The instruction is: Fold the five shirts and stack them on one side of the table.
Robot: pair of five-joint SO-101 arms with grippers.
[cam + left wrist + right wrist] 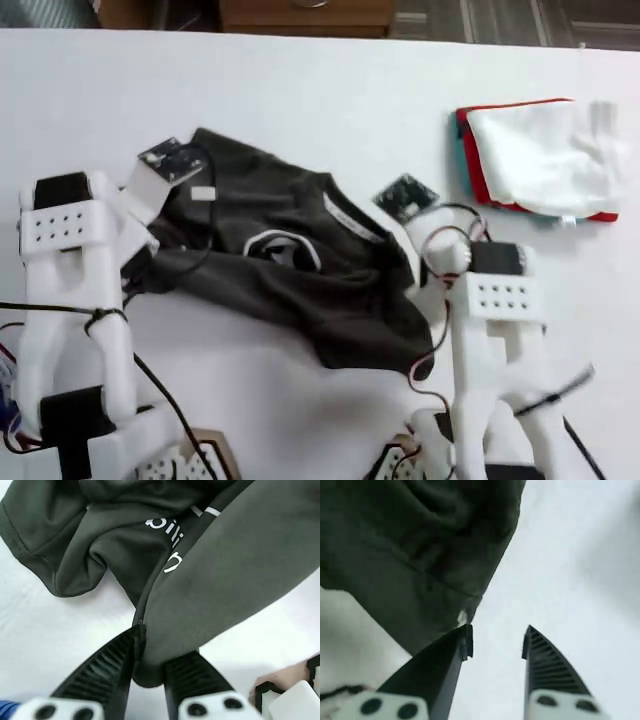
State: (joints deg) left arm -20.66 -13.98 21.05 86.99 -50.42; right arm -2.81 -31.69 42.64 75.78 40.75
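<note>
The left end effector (152, 669) is clamped on a fold of the dark shirt (225, 570), and the pinched edge is hidden between its 2 ribbed fingers (112, 667). The right end effector (495, 642) stands apart with bare table (560, 555) in the gap. 1 of its fingers is just beside the shirt's hem; whether it touches the cloth is hard to tell. The 1 dark shirt lies crumpled mid-table, and its sleeves cannot be traced. Its long axis runs diagonally from the far left by the left arm to the near right by the right arm, with the neck opening toward the far right. Near the far right corner sits 1 folded stack (535, 160). It is white on top with red and a teal edge below, so 3 colours show, but the number of layers is unclear.
</note>
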